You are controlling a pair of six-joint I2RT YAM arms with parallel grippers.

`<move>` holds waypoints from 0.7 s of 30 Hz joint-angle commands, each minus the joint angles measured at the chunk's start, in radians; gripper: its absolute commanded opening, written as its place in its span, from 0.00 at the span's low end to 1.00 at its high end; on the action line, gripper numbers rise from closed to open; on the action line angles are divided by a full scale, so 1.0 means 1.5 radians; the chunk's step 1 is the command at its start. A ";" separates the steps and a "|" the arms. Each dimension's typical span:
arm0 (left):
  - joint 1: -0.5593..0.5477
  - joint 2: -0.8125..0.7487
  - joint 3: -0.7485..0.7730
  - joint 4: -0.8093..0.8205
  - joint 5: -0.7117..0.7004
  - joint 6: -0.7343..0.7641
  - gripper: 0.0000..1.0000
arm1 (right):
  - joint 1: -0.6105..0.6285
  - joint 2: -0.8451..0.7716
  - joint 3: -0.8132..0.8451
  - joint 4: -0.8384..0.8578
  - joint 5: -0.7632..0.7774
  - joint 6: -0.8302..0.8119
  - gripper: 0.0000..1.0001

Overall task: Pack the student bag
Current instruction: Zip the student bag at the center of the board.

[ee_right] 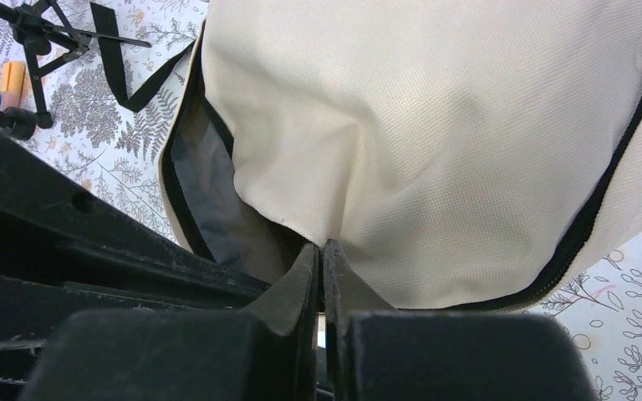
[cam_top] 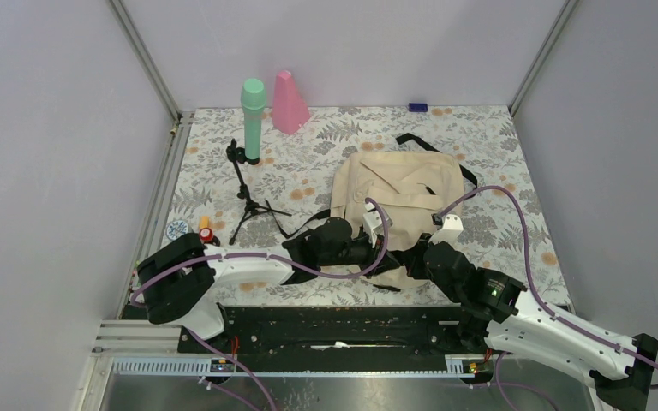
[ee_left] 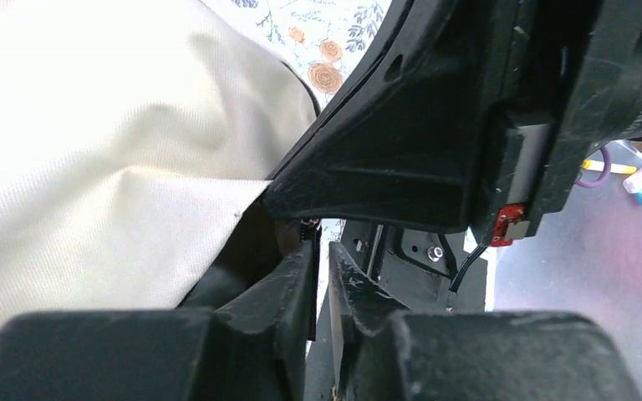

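top external: student bag (cam_top: 398,184) near edge hidden under arms (cam_top: 343,244).

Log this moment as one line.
left end effector: nearly closed at student bag zipper edge, grip unclear | right end effector: shut on bag fabric

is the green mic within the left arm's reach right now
Likely yes: the left claw sits by the student bag, with only the tripod between it and the green mic.
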 commanded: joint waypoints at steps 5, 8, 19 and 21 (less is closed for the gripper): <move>-0.003 -0.018 0.016 0.043 0.027 -0.004 0.00 | -0.002 0.000 0.004 0.037 -0.014 0.018 0.00; -0.003 -0.017 0.016 0.041 0.030 -0.003 0.20 | -0.001 -0.001 0.004 0.037 -0.014 0.017 0.00; -0.003 0.000 0.021 0.018 0.013 0.013 0.41 | -0.001 0.000 0.005 0.037 -0.014 0.017 0.00; -0.003 0.000 0.021 0.017 0.007 0.016 0.41 | -0.001 0.000 0.004 0.037 -0.014 0.017 0.00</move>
